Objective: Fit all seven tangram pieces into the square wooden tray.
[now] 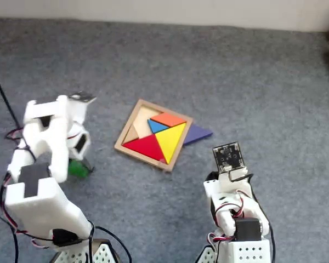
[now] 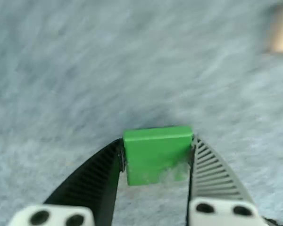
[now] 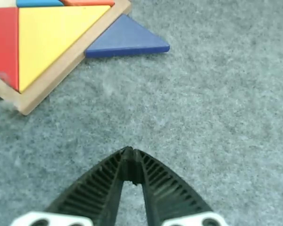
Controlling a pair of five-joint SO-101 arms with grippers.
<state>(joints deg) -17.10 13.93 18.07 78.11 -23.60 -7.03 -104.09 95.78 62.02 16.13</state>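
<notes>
High view: has five pieces [image 1: 170, 141] seated in tray [image 1: 141, 159]; leaves blue triangle [image 1: 197, 133] just outside; clamps left pincer [image 2: 158, 140] on green piece [image 2: 156, 153]; holds right pincer [image 3: 130, 153] together, empty.

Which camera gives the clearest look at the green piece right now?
The left wrist view: the green piece fills the middle of the frame, gripped on both sides by the left end effector. The high view shows it as a small green patch, partly hidden by the left arm.
</notes>
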